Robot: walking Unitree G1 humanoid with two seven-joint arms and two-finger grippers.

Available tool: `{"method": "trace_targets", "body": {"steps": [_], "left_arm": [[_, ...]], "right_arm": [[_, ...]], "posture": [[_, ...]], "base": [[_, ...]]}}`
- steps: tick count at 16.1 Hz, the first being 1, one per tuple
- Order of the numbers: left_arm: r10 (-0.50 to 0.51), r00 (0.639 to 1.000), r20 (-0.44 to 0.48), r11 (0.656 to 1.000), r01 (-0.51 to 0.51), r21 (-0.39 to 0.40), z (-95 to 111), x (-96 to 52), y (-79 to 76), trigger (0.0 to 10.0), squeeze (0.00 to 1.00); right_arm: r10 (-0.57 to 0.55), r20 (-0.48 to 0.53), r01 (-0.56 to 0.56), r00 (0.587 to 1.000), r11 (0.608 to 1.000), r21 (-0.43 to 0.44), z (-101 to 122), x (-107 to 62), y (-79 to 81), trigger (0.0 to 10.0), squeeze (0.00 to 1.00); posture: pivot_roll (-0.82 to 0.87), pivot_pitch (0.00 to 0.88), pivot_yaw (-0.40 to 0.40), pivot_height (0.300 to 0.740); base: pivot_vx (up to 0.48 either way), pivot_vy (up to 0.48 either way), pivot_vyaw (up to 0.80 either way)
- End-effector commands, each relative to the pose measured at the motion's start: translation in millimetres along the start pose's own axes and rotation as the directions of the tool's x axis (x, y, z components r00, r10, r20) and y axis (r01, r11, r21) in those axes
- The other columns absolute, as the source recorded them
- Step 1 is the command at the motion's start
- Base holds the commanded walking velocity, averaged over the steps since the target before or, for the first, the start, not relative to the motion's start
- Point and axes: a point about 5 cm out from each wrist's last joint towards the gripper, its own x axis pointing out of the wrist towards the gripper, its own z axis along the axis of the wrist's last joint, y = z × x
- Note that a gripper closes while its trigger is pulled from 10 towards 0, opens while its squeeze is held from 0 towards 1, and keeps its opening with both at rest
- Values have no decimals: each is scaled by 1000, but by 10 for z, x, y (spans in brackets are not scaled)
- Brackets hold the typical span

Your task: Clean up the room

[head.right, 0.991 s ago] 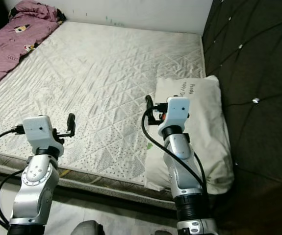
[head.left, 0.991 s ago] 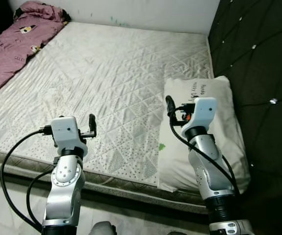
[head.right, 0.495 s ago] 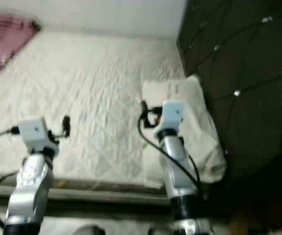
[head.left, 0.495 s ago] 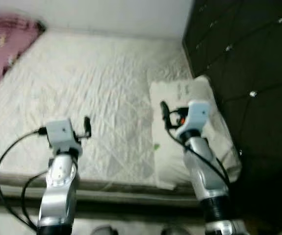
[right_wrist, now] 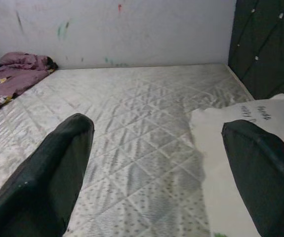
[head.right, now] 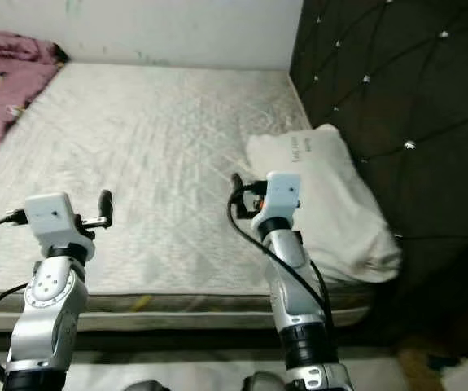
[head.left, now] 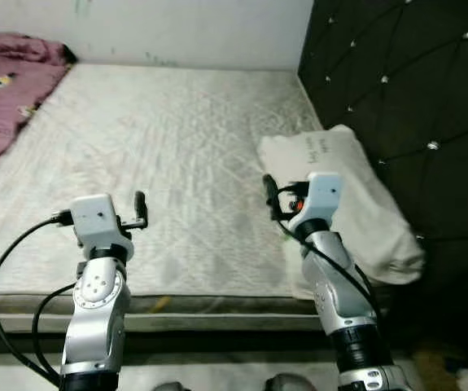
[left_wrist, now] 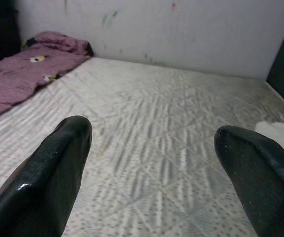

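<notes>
- Before me lies a bare quilted mattress, white-grey with a diamond stitch pattern, its near edge running across the lower part of my head views.
- At the robot's right end of the bed a white pillow lies on the mattress against a dark tufted headboard studded with shiny buttons; small writing shows on the pillow's far end, too small for me to read.
- At the far left a purple blanket with small cartoon prints is bunched on the mattress beside the wall.
- A white wall closes off the far side of the bed, with a few faint green and red marks on it.
- My left pincer is held over the near part of the mattress, its fingers spread wide and holding nothing.
- My right pincer is held just beside the pillow's near edge, also spread wide and holding nothing.
- Pale floor shows below the bed's front edge.
</notes>
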Motion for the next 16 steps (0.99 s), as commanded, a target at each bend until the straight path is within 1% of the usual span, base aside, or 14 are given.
{"method": "trace_targets", "body": {"steps": [1,2,3,4,5,6,7,10,12,16], "left_arm": [[-28,1000,-11,999,28,-27,1,9,-95,10000,0],[-31,999,-10,999,30,-30,2,9,-97,10000,0],[-30,999,-9,999,30,-29,2,7,-97,10000,0],[-28,1000,-7,999,28,-28,2,6,-99,10000,0],[-29,1000,-2,999,29,-26,6,4,-100,10000,0],[-39,999,18,999,39,-8,25,-1,-107,10000,0],[-42,999,17,999,42,-22,25,-5,-113,10000,0],[-79,996,31,996,80,-40,49,-18,-134,10000,0],[-81,996,34,996,82,-35,49,-19,-135,10000,0],[-97,994,41,994,98,-37,55,-15,-148,10000,0]], "right_arm": [[-11,2,11,1000,997,-78,6,-5,-71,10000,0],[17,13,-16,1000,993,-120,0,-11,-39,10000,0],[29,7,-28,1000,996,-84,-16,-23,1,10000,0],[41,-1,-41,999,994,-99,-29,-31,33,10000,0],[75,-6,-75,997,990,-117,-37,-39,59,10000,0],[76,-31,-80,997,989,-122,-62,-48,69,10000,0],[84,-50,-90,995,987,-136,-77,-52,70,10000,0],[116,-39,-119,993,987,-107,-70,-62,73,10000,0],[118,-30,-121,993,989,-90,-56,-62,69,10000,0],[137,-33,-139,990,986,-96,-57,-62,84,10000,0]], "posture": [[-111,6,15,740],[-112,6,15,740],[-111,7,14,740],[-112,7,14,740],[-113,8,14,740],[-113,8,14,740],[-113,8,14,740],[-111,10,12,740],[-112,6,11,740],[-112,0,9,740]], "base": [[0,480,0],[0,480,0],[0,480,0],[0,480,0],[0,480,0],[0,0,0],[0,0,0],[0,0,0],[0,0,0],[0,0,0]]}}
